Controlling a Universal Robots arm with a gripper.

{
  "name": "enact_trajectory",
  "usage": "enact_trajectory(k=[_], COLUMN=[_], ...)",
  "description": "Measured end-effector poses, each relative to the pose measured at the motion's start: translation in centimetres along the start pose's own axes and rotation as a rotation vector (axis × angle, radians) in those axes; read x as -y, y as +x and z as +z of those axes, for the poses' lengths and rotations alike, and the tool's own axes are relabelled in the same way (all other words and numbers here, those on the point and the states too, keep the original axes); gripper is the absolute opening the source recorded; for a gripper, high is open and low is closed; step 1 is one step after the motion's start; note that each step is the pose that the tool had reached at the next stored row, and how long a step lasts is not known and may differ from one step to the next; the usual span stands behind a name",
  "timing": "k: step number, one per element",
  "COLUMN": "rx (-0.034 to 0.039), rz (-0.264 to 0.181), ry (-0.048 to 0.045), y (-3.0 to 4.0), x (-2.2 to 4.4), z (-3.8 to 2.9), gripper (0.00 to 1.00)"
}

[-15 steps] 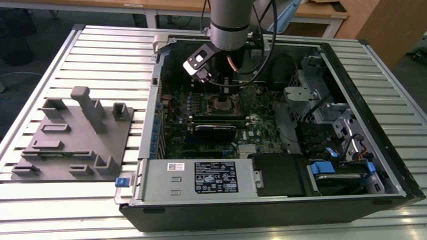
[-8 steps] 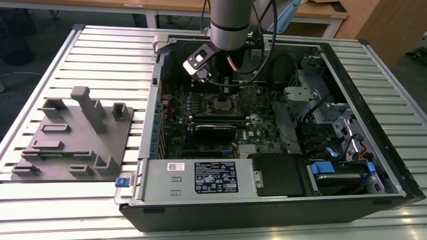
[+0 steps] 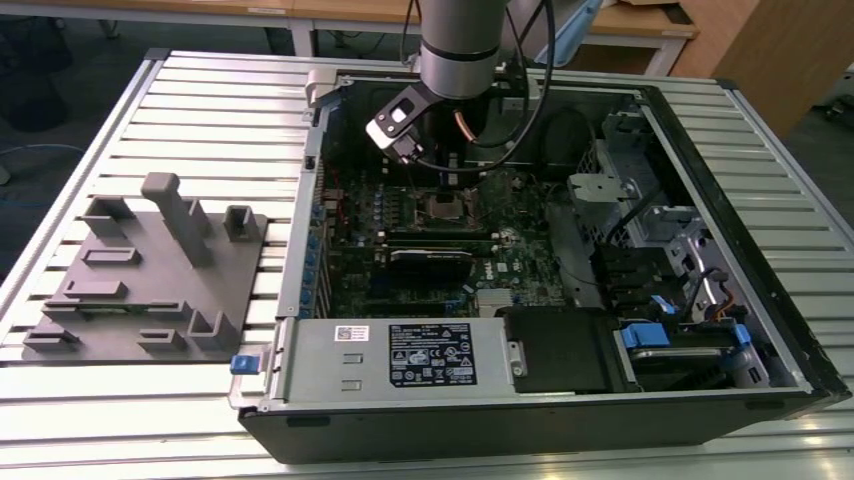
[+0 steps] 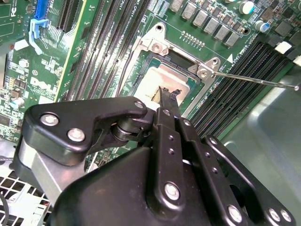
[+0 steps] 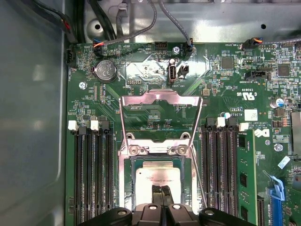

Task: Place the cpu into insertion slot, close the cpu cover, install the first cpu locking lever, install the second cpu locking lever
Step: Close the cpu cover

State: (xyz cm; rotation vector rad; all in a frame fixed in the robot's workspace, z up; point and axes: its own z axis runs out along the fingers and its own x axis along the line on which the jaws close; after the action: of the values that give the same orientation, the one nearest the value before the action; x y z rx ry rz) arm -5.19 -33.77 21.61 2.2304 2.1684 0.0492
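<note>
The cpu (image 5: 157, 176), a dull silver square, lies flat in the insertion slot (image 5: 124, 183) on the green motherboard; it also shows as the pale square cpu (image 4: 157, 75) in the second wrist view. The cpu cover (image 5: 141, 95) is swung open, standing up off its hinge beside the slot. A thin wire locking lever (image 4: 254, 80) sticks out unlatched from one corner of the slot. My gripper (image 5: 161, 189) has its fingers pressed together, tips on or just above the cpu's top, with nothing between them. In the exterior view the gripper (image 3: 450, 185) hangs inside the open case above the slot.
Black memory slots (image 5: 89, 174) flank the socket on both sides. The case wall (image 5: 33, 117) rises close by. A power supply (image 3: 400, 350) and drive bays (image 3: 681, 340) sit at the case's near side. A grey fixture block (image 3: 147, 270) stands on the table at the exterior view's left.
</note>
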Motion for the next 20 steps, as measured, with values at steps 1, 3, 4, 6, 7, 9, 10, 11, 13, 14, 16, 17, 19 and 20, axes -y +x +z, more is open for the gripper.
enact_trajectory(k=[1, 3, 4, 6, 7, 9, 10, 11, 13, 14, 16, 17, 19, 20], rx=[-0.0001, 0.0003, 0.0001, 0.0000, 0.0000, 0.0000, 0.0000, 0.0000, 0.0000, 0.0000, -0.0001, 0.0000, 0.0004, 0.0003], rz=[0.000, 0.000, 0.000, 0.000, 0.000, 0.000, 0.000, 0.000, 0.000, 0.000, 0.000, 0.000, 0.000, 0.000], ry=[0.0000, 0.0002, 0.0000, 0.0000, -0.0001, 0.0000, 0.0000, 0.0000, 0.0000, 0.0000, 0.0000, 0.0000, 0.0003, 0.0002], y=[0.00, 0.00, 0.00, 0.00, 0.00, 0.00, 0.00, 0.00, 0.00, 0.00, 0.00, 0.00, -0.01, 0.00], x=[0.00, 0.00, 0.00, 0.00, 0.00, -0.02, -0.02, -0.02, -0.02, -0.02, -0.03, -0.03, -0.03, -0.03], z=[0.00, -0.05, -0.04, -0.06, -0.08, -0.45, -0.46, -0.47, -0.47, -0.58, -0.68, -0.69, -0.76, -0.78], gripper=[0.10, 0.10, 0.10, 0.10, 0.10, 0.10, 0.10, 0.10, 0.10, 0.10, 0.10, 0.10, 0.10, 0.10])
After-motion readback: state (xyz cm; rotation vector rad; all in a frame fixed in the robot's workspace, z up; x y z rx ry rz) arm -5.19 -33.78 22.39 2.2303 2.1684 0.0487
